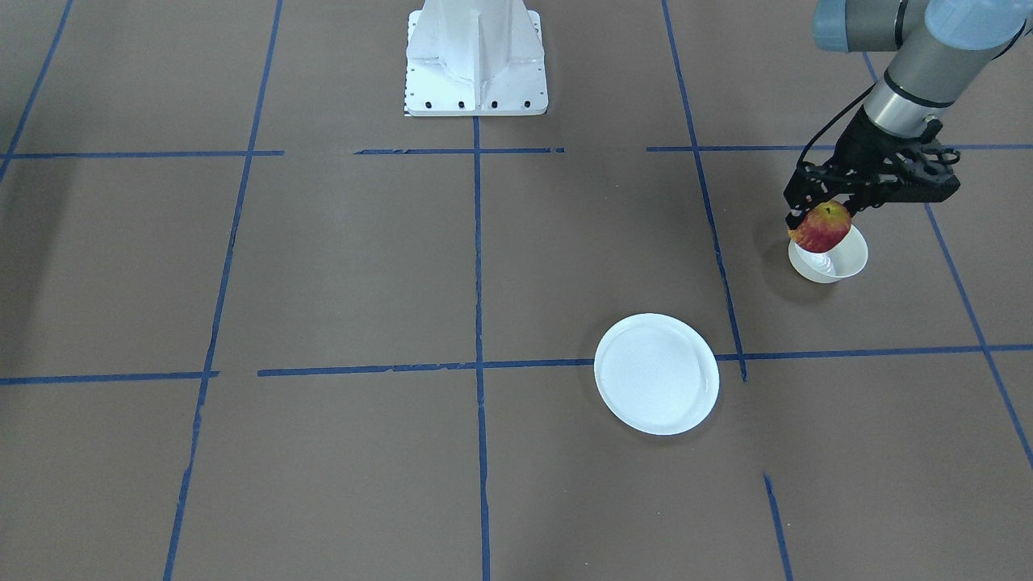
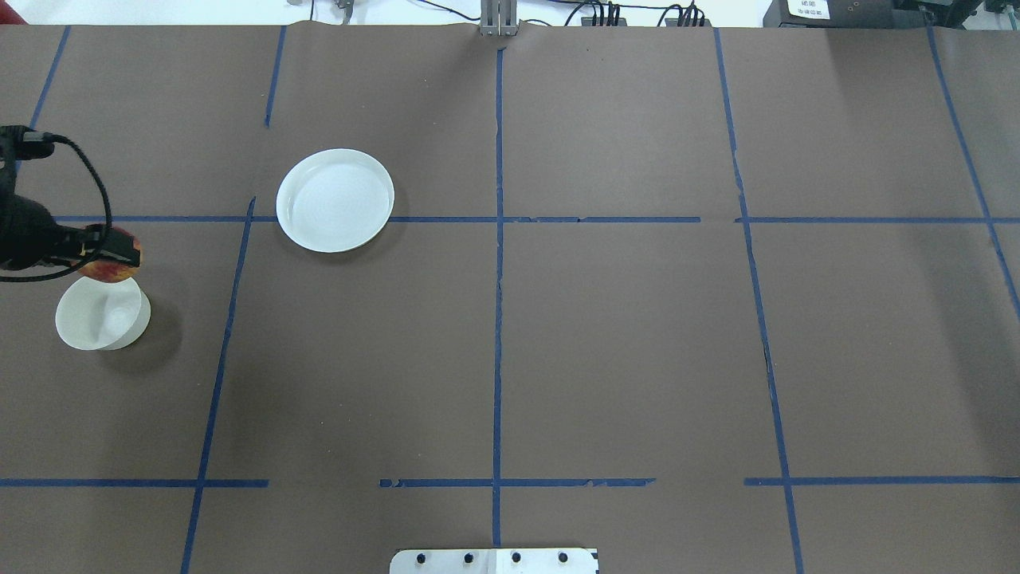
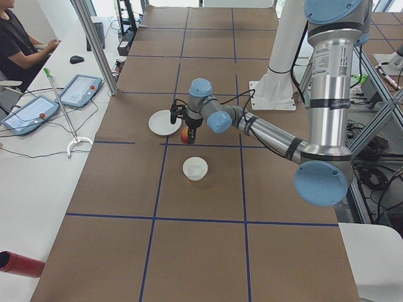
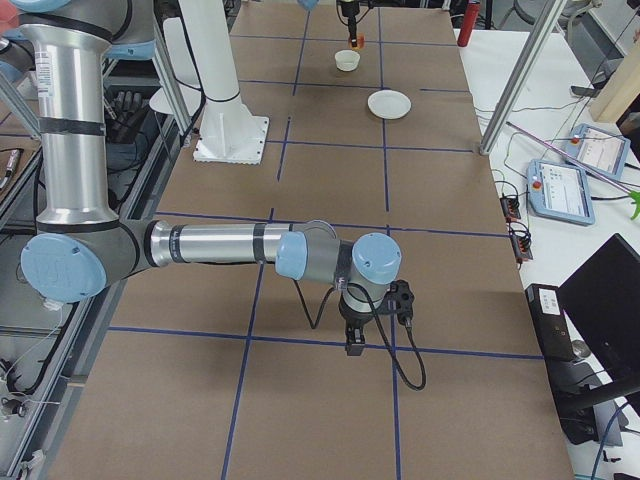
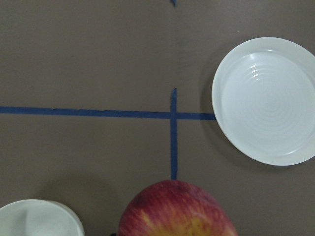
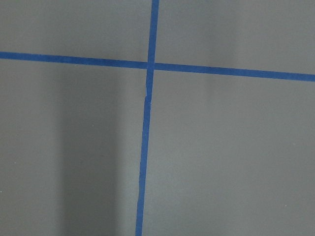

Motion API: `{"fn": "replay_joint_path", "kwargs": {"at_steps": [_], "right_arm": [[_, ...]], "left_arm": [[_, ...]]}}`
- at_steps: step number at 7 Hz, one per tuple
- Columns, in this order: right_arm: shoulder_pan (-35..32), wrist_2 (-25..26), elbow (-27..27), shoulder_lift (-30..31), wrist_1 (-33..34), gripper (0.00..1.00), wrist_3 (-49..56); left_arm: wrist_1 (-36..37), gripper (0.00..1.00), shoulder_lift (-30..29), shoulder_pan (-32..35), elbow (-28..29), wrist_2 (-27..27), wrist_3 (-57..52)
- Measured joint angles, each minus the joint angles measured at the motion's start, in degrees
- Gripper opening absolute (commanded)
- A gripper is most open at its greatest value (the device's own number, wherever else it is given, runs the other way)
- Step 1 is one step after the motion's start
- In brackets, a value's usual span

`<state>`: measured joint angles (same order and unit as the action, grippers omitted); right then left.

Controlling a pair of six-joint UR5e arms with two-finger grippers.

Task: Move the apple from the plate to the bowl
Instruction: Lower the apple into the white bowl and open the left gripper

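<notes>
My left gripper [image 1: 817, 215] is shut on the red apple [image 1: 823, 229] and holds it in the air just over the far rim of the small white bowl [image 1: 849, 263], not inside it. In the overhead view the apple [image 2: 105, 271] sits at the bowl's [image 2: 88, 319] plate-side edge. The flat white plate [image 1: 656, 374] lies bare toward the table's middle. The left wrist view shows the apple [image 5: 177, 209], the plate [image 5: 268, 101] and the bowl [image 5: 34, 221]. My right gripper [image 4: 355, 345] shows only in the exterior right view, low over bare table; I cannot tell whether it is open.
The robot's white base [image 1: 476, 60] stands at the table's robot side. Blue tape lines [image 2: 498, 239] cross the brown table. A side bench with tablets [image 3: 79, 90] and a seated person [image 3: 16, 44] runs along the operators' side.
</notes>
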<state>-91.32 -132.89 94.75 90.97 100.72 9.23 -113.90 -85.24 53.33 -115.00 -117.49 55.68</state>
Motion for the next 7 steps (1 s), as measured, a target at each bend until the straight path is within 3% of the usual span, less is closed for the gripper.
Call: {"fn": "replay_joint_path", "kwargs": {"at_steps": [2,5,7], "right_arm": [[0.0,0.0,0.0,0.0,0.0,1.00,0.0],[0.0,0.0,0.0,0.0,0.0,1.00,0.0],[0.0,0.0,0.0,0.0,0.0,1.00,0.0]], "left_arm": [[-7.2,0.00,5.7,-1.1,3.0,2.2,0.2],[-10.5,0.00,5.5,-4.6,9.1,3.0,0.7],[-11.5,1.00,4.7,-5.5,10.6,3.0,1.0]]}}
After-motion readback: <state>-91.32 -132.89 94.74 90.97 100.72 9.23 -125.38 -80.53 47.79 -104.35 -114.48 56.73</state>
